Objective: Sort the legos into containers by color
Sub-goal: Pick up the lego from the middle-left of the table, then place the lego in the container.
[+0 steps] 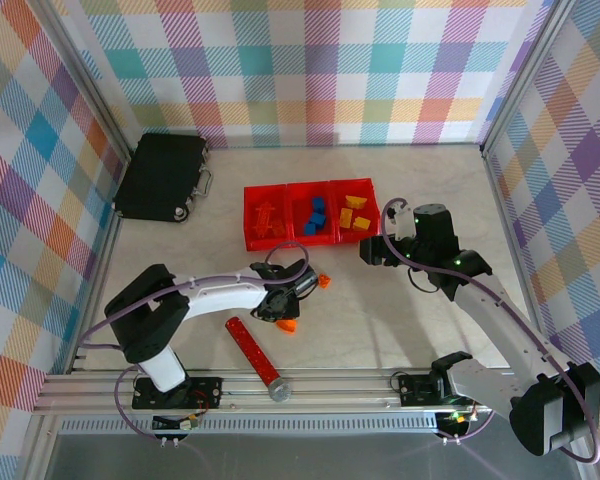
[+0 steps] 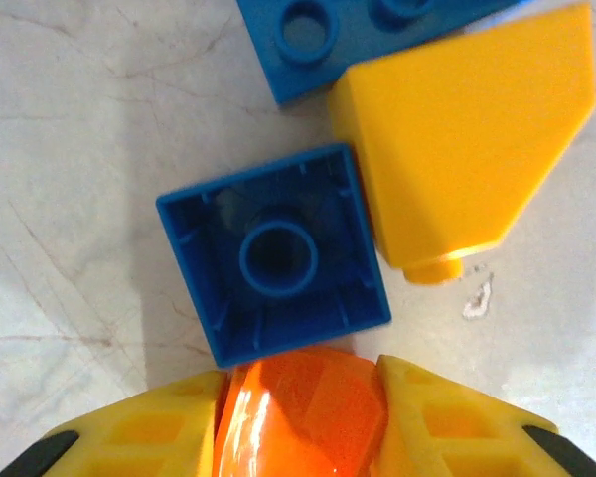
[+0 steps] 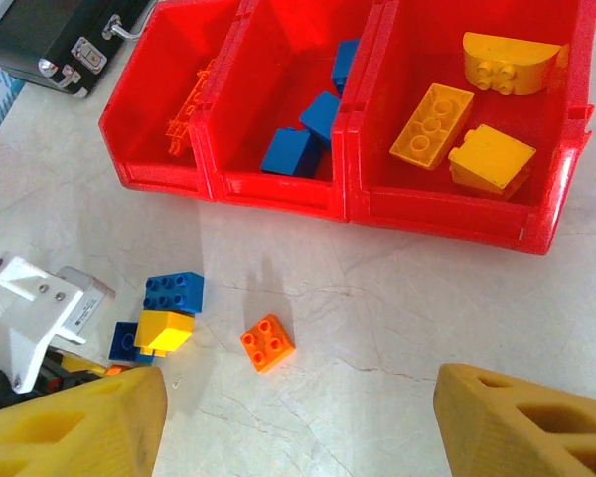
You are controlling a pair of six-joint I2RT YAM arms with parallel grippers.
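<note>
Left claw (image 2: 300,383) pinches an orange curved lego (image 2: 303,422) toward the near edge of the table (image 1: 380,325). A blue square lego (image 2: 273,253) lies hollow-side up just ahead. Right claw (image 3: 298,422) gapes wide before the red bins (image 3: 278,189).

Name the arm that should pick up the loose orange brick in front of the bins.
Right. The right gripper is open and empty, with the orange brick just ahead; the left gripper holds another orange piece.

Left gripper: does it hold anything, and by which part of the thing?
Yes. The left gripper is shut on an orange lego, with one finger pressing on each of its two opposite sides. The right gripper is open and holds nothing.
</note>
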